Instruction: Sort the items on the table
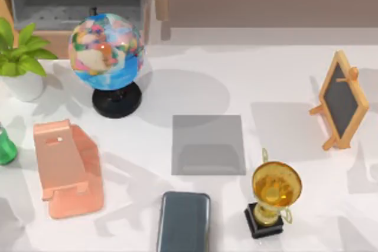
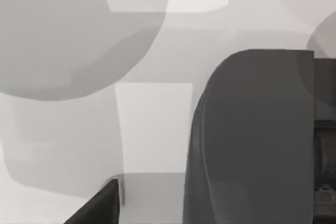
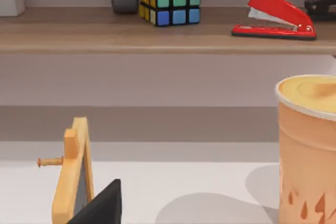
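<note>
- White, faintly marbled table (image 1: pixel 283 81) carries a flat grey square mat (image 1: pixel 208 144) at its middle.
- Slate-grey smartphone (image 1: pixel 183 221), rectangular with rounded corners, lies at the near edge, just below the mat and left of the gold trophy (image 1: pixel 275 198).
- Left wrist view: a dark finger tip (image 2: pixel 100 208) over the table; whether the gripper is wide or closed, I cannot tell.
- Salmon phone stand (image 1: pixel 67 168) sits left.
</note>
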